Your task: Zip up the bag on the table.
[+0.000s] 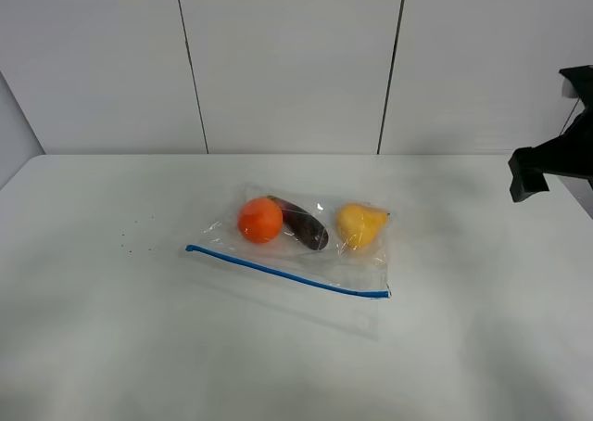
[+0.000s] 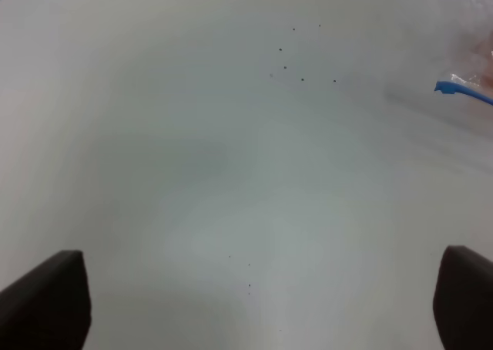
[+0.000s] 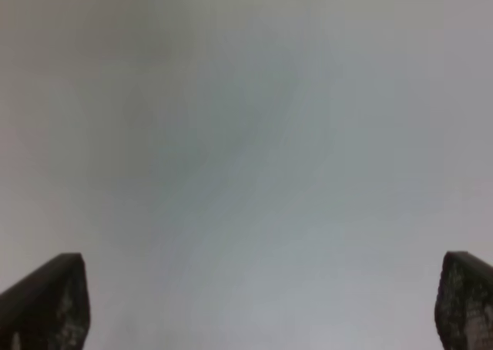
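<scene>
Three fruits sit inside the bag (image 1: 306, 245): an orange one (image 1: 260, 220), a dark purple one (image 1: 305, 224) and a yellow one (image 1: 359, 224). The bag lies flat near the middle of the tabletop (image 1: 93, 328), with its blue zipper strip (image 1: 283, 273) along the edge closest to you. That puts the strip where both arms can get at it, I think.

Your left end effector (image 2: 258, 304) hangs over bare tabletop with its two fingers (image 2: 46, 300) far apart and nothing between them. One end of the blue strip shows at the edge of its view, so it is near that end but not touching.

Your right end effector (image 3: 262, 304) is also spread wide and holds nothing. It sees only plain tabletop, so the bag is well apart from it.

No zipping has started yet. You will likely need one arm to hold the bag steady while the other pinches along the strip.
</scene>
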Controlling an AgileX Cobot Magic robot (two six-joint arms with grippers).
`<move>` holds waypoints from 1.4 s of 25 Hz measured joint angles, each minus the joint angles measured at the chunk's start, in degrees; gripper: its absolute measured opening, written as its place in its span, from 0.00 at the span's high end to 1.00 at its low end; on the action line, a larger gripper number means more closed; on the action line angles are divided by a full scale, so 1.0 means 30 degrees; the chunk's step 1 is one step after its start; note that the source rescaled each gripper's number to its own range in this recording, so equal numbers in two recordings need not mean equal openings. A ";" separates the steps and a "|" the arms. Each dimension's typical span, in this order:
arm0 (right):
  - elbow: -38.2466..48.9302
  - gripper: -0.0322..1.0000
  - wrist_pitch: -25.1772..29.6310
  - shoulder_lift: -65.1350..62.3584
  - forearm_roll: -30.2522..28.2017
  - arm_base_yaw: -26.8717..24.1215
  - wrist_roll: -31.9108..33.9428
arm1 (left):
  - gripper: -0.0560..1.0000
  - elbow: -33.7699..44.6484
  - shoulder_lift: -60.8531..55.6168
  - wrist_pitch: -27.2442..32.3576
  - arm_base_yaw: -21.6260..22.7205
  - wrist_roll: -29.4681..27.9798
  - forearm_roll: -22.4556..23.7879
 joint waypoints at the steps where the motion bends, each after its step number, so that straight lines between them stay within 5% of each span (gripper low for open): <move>1: 0.0050 0.00 -0.0003 -0.0432 0.0087 -0.0057 0.0000 | 0.00 0.0000 0.0000 0.0000 0.0000 0.0000 0.0000; 16: 0.7883 0.00 -0.3390 -1.1292 0.0783 -0.0732 0.0000 | 0.00 0.0000 0.0000 0.0000 0.0000 0.0000 0.0000; 35: 0.8263 0.00 0.1220 -2.2032 0.2449 -0.0331 -0.1438 | 0.00 0.0000 0.0000 0.0000 0.0000 0.0000 0.0000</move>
